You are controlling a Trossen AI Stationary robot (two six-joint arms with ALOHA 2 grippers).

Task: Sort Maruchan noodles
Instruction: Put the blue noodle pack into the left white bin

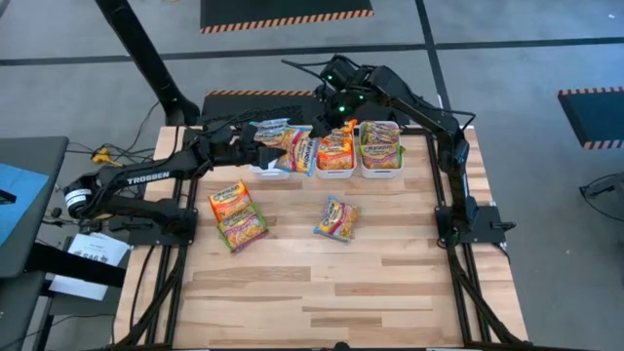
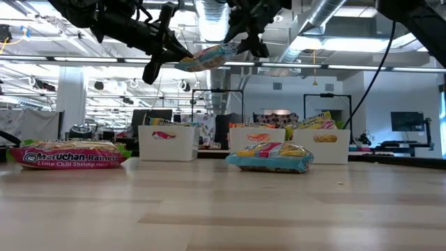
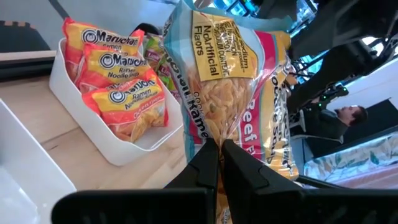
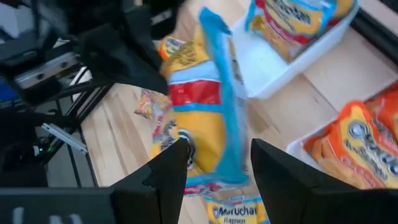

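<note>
A blue-and-red-edged Maruchan noodles packet (image 1: pixel 285 135) hangs in the air over the left end of the bin row, with my left gripper (image 1: pixel 255 138) shut on it. My right gripper (image 4: pixel 221 163) comes slanting down from the far side, open. Its two fingers stand on either side of the packet's other end (image 4: pixel 214 134), and no touch shows. On the table lie three more packets: an orange one (image 1: pixel 230 200), a lime-green and pink one (image 1: pixel 242 230) and a blue one (image 1: pixel 336 217). My left gripper pinches the packet's end seam (image 3: pixel 214 135) between its two shut fingers (image 3: pixel 202 163). The fingers come nearly level from the table's left. The packet (image 2: pixel 207 57) reaches out past the fingertips toward my right gripper (image 2: pixel 245 38), lifted well clear of table and bins.
Three white bins stand in a row at the far edge. The left one (image 1: pixel 268 173) holds blue-red packets, the middle one (image 1: pixel 334 174) orange packets (image 3: pixel 121 93), and the right one (image 1: pixel 380 174) green-edged packets. The near half of the table is bare wood.
</note>
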